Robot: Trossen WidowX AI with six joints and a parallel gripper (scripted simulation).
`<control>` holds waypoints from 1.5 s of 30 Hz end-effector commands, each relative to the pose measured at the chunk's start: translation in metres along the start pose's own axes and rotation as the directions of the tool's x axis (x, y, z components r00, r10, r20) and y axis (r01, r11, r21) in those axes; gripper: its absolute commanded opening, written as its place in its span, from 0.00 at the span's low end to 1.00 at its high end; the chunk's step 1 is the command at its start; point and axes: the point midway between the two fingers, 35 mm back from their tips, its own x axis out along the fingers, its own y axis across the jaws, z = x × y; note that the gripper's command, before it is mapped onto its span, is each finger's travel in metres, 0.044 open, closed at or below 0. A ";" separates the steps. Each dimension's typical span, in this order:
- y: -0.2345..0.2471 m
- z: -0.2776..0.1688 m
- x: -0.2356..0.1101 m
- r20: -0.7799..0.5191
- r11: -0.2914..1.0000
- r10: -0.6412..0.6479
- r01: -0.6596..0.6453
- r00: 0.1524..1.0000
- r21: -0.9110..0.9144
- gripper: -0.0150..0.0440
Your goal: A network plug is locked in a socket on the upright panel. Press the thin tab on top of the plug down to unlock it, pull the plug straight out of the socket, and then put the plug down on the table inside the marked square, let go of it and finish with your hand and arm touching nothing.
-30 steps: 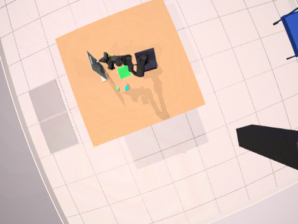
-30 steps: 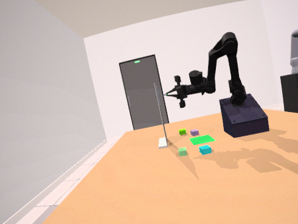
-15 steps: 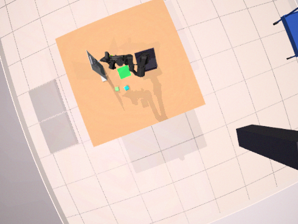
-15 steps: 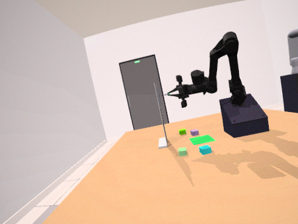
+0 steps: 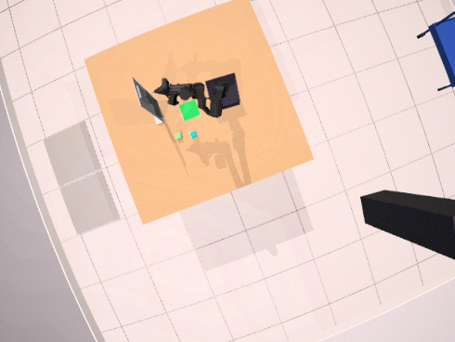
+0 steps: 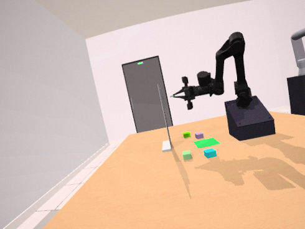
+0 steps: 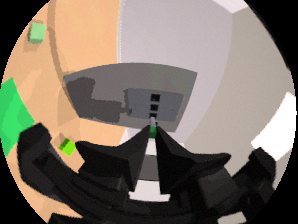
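My gripper (image 5: 156, 91) (image 6: 175, 96) (image 7: 152, 128) is shut on the network plug, high above the table. The plug (image 7: 153, 130) shows as a small green body with a pale grey front end sticking out past the fingertips. The upright panel (image 5: 150, 105) (image 6: 165, 118) (image 7: 115, 78) stands beyond it, with a gap between the plug's front and the panel in the exterior view. The socket plate (image 7: 170, 107) has dark openings in a column. The plug's thin tab is too small to tell. The marked green square (image 5: 189, 110) (image 6: 207, 143) (image 7: 11, 117) lies on the table, below and to the arm's side of the panel.
Near the square are a light green cube (image 5: 178, 136) (image 6: 187, 155) (image 7: 37, 32), a cyan cube (image 5: 193, 135) (image 6: 210, 153), a bright green cube (image 6: 187, 134) (image 7: 67, 147) and a purple cube (image 6: 199, 135). The panel's pale foot (image 6: 167, 146) rests on the table.
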 end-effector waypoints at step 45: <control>-0.054 -0.009 -0.028 -0.001 1.000 0.008 -0.008 1.000 -0.007 0.25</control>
